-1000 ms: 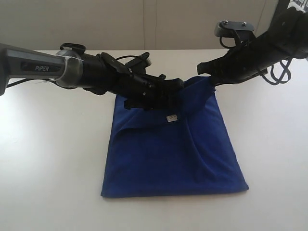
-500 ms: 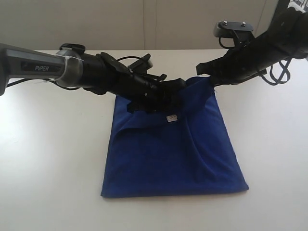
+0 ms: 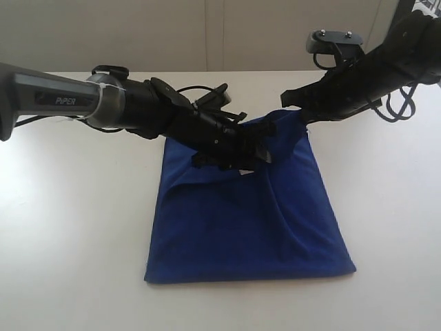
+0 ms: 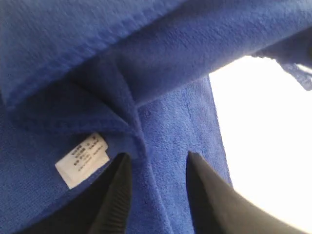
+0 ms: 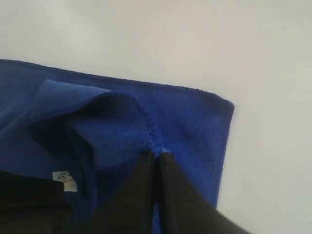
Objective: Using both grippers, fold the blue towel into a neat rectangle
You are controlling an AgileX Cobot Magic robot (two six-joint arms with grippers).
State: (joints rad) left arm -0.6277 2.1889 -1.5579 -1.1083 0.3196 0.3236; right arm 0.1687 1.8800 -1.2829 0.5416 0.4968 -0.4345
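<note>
The blue towel (image 3: 241, 221) lies folded on the white table, its far right corner lifted. My right gripper (image 5: 157, 155) is shut on that raised corner of the blue towel (image 5: 112, 122). In the exterior view the right gripper (image 3: 298, 110) holds the corner up at the towel's far edge. My left gripper (image 3: 258, 148) reaches across the towel's far middle, low over the cloth. In the left wrist view the left gripper (image 4: 156, 161) stands open over the blue towel (image 4: 180, 122), with a fold ridge between the fingers. The white label (image 4: 82, 159) lies beside one finger.
The white table (image 3: 69, 207) spreads around the towel on all sides. A pale wall (image 3: 207, 34) stands behind the table. Black cables (image 3: 400, 103) hang from the right arm at the far right.
My left gripper has moved right and forward over the towel and now covers the label in the exterior view. The right gripper holds still with the corner.
</note>
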